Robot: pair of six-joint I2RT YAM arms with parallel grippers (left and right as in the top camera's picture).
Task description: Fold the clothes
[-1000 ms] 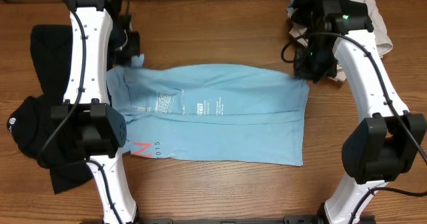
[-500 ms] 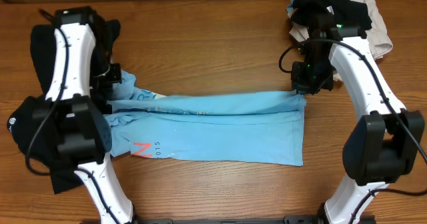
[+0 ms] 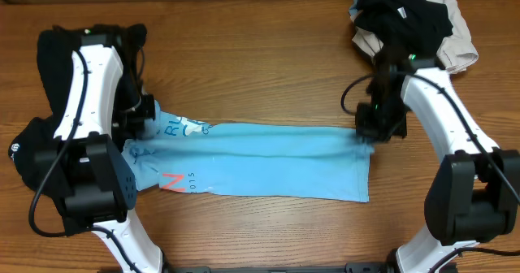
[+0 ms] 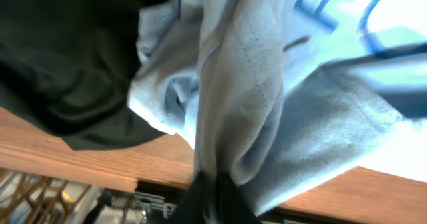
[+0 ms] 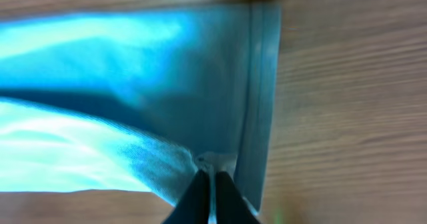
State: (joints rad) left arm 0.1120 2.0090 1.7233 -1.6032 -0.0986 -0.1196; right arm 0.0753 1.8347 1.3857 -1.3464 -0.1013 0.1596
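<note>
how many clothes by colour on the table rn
light blue T-shirt: 1
black: 2, the black heap by the left arm and the black piece on the far pile by the right arm
beige piece: 1
total: 4 in view; the heaps may hide more

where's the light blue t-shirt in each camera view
Overhead: light blue T-shirt, a flat band across the lower middle.
Left wrist: bunched, filling centre and right, pinched by the left hand at the bottom.
Right wrist: covering left and centre, pinched by the right hand at the bottom.
Shared landmark: the wooden table.
</note>
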